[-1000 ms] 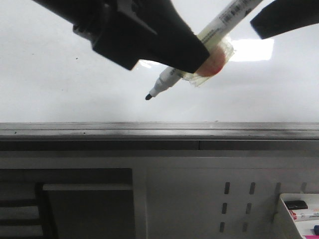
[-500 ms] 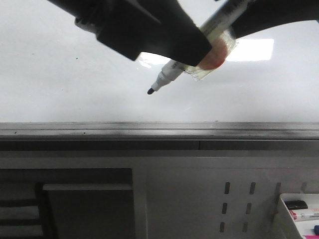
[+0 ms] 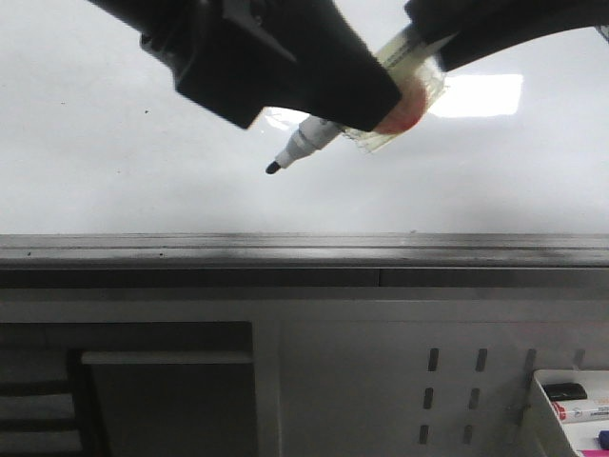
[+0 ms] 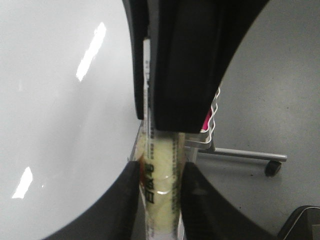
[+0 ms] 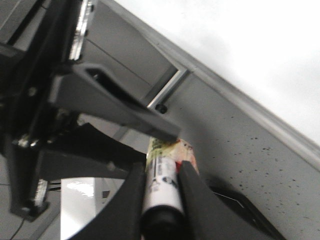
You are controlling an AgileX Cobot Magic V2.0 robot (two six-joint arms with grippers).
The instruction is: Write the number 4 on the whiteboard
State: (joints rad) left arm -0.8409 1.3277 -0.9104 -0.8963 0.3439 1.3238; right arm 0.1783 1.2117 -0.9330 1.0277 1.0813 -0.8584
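Note:
The whiteboard (image 3: pixel 114 171) fills the upper half of the front view, with a bright reflection (image 3: pixel 481 95) and a grey ledge (image 3: pixel 304 249) below it. No strokes of the number 4 show on it, only small dark specks. A white marker (image 3: pixel 309 141) with a black tip (image 3: pixel 273 168) points down-left just in front of the board. Yellowish tape with a red patch (image 3: pixel 404 107) wraps its barrel. My left gripper (image 3: pixel 381 95) is shut on the taped barrel (image 4: pixel 160 190). My right gripper (image 3: pixel 447 38) is shut on the marker's rear end (image 5: pixel 162 192).
Below the ledge is a perforated grey panel (image 3: pixel 457 381). A white tray (image 3: pixel 576 405) with spare markers sits at the lower right. A dark recess (image 3: pixel 162 400) is at the lower left. A wheeled stand leg (image 4: pixel 250 156) shows on the floor in the left wrist view.
The right gripper has moved left and down onto the marker's rear end. The marker tip has shifted a little up and to the left.

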